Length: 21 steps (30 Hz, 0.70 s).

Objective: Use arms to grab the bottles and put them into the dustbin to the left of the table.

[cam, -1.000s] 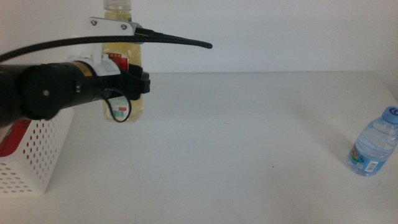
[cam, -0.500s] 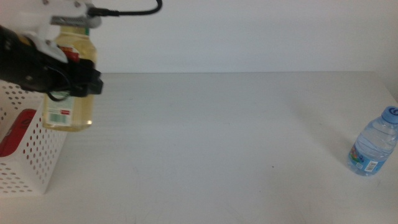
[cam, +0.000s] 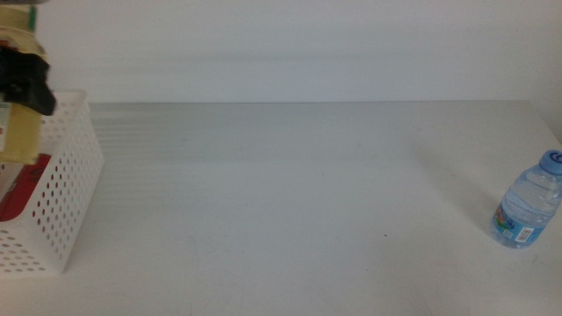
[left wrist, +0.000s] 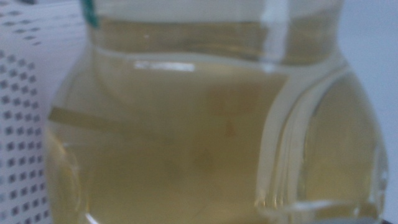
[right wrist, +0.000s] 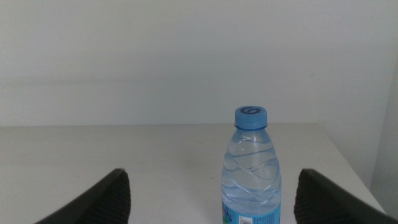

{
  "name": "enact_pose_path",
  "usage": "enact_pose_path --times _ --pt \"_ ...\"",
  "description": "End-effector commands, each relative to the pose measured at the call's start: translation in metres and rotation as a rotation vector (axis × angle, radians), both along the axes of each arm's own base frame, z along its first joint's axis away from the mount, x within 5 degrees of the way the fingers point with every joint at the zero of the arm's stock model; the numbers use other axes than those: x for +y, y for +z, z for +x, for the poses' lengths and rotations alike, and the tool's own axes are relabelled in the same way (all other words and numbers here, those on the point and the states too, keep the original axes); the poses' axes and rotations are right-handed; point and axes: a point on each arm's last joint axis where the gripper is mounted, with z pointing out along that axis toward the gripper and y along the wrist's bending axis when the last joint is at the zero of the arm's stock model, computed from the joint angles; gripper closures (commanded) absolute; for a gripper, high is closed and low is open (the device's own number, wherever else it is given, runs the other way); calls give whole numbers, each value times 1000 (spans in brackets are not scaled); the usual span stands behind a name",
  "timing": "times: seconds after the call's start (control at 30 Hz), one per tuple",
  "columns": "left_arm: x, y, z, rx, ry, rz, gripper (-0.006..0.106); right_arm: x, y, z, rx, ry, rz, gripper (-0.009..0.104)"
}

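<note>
My left gripper [cam: 25, 81] is at the far left edge of the middle view, shut on the yellow-liquid bottle [cam: 18, 132]. It holds the bottle upright above the white perforated dustbin [cam: 66, 197]. The bottle fills the left wrist view [left wrist: 211, 137], with the dustbin wall [left wrist: 18, 124] beside it. A red can [cam: 22, 189] lies inside the dustbin. The small clear water bottle [cam: 527, 209] with its blue cap stands at the table's right edge. My right gripper [right wrist: 212, 180] is open, and the water bottle [right wrist: 252, 168] stands a little way ahead of it. The right arm is out of the middle view.
The white-grey table [cam: 290, 202] stretches between the dustbin and the water bottle. Its right edge [cam: 549, 123] runs just beyond the water bottle. A plain white wall stands behind the table.
My left gripper has carried the yellow-liquid bottle leftward from the table's back left to above the dustbin. The water bottle has not moved.
</note>
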Motion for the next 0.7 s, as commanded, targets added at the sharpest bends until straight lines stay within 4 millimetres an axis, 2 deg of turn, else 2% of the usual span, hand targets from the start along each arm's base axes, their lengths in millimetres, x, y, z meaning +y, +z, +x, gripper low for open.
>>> enact_pose_path --times 0.0,0.27,0.67 --pt "12 31 -1 -105 29 2 105 0 11 -3 -111 -7 -10 21" --pt "51 6 14 76 40 6 105 0 11 -3 -111 -7 -10 21" --pt "66 -44 40 231 15 7 105 0 11 -3 -111 -7 -10 21"
